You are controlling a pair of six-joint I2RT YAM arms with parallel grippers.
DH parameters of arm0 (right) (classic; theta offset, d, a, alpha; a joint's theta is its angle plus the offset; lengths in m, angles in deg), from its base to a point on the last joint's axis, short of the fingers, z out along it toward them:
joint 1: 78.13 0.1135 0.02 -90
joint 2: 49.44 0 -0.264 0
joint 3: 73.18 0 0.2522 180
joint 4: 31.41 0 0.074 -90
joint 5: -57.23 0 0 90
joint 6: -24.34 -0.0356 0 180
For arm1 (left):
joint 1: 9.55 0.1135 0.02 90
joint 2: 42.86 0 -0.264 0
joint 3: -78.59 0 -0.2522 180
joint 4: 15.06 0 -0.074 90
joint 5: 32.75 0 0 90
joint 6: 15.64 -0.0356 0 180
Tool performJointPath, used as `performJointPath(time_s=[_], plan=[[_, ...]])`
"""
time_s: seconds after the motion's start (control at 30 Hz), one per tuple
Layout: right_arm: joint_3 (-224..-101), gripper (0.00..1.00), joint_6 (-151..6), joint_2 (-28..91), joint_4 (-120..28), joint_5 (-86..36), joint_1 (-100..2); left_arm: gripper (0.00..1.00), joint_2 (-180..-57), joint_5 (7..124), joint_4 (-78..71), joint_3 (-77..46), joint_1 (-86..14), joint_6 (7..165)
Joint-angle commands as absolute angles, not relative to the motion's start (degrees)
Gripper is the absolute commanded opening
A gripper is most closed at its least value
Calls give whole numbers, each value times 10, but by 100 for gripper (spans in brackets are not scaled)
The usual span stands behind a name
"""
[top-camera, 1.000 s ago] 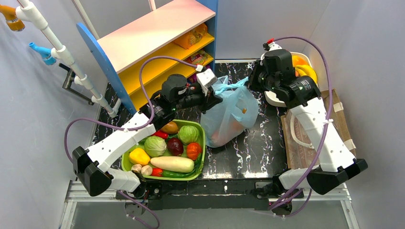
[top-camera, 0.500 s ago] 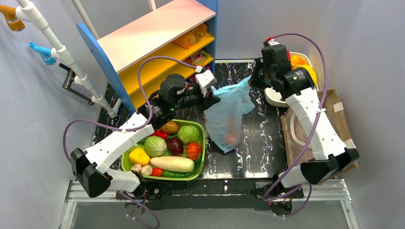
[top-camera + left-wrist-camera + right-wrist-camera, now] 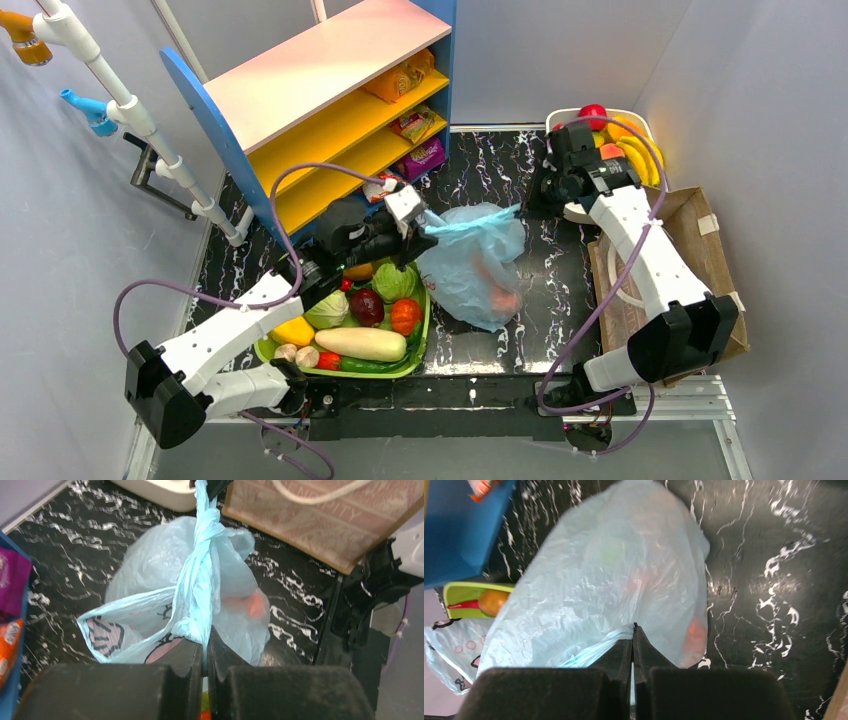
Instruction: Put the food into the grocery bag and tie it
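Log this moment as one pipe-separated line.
stage: tying | left gripper: shut on grocery bag | right gripper: shut on grocery bag | handles: twisted together, taut | food: inside bag

Black marbled table (image 3: 555,305) bears the grocery bag (image 3: 470,270), green tray (image 3: 425,335), white bowl (image 3: 615,111), seemingly a paper bag (image 3: 715,260).
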State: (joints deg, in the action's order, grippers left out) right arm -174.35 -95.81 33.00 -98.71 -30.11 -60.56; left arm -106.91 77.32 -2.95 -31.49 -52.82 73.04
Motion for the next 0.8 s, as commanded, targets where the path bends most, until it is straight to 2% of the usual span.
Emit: performJointPath(time_s=[0.0, 0.17, 0.33, 0.37, 0.4, 0.43, 0.57, 0.63, 0.77], plan=[[-1674, 1, -938, 319, -923, -431, -665, 0, -979, 758, -6, -374, -514, 739], [-1633, 1, -930, 321, -896, -405, -674, 0, -939, 751, -31, -435, -513, 764], [-1663, 1, -907, 299, -882, -325, -673, 0, -936, 763, 22, -401, -514, 753], [-1673, 1, -905, 291, -883, -307, -672, 8, -939, 767, 33, -385, -514, 751], [-1680, 1, -905, 287, -886, -294, -671, 27, -944, 771, 61, -368, -514, 748], [-1688, 1, -903, 283, -890, -281, -669, 41, -951, 776, 88, -338, -514, 746], [-1701, 1, -902, 265, -909, -264, -644, 70, -985, 804, 204, -236, -514, 700], [-1697, 1, -902, 256, -912, -264, -630, 74, -992, 810, 232, -207, -514, 680], [-1686, 1, -918, 242, -910, -261, -609, 77, -1003, 818, 239, -175, -514, 652]])
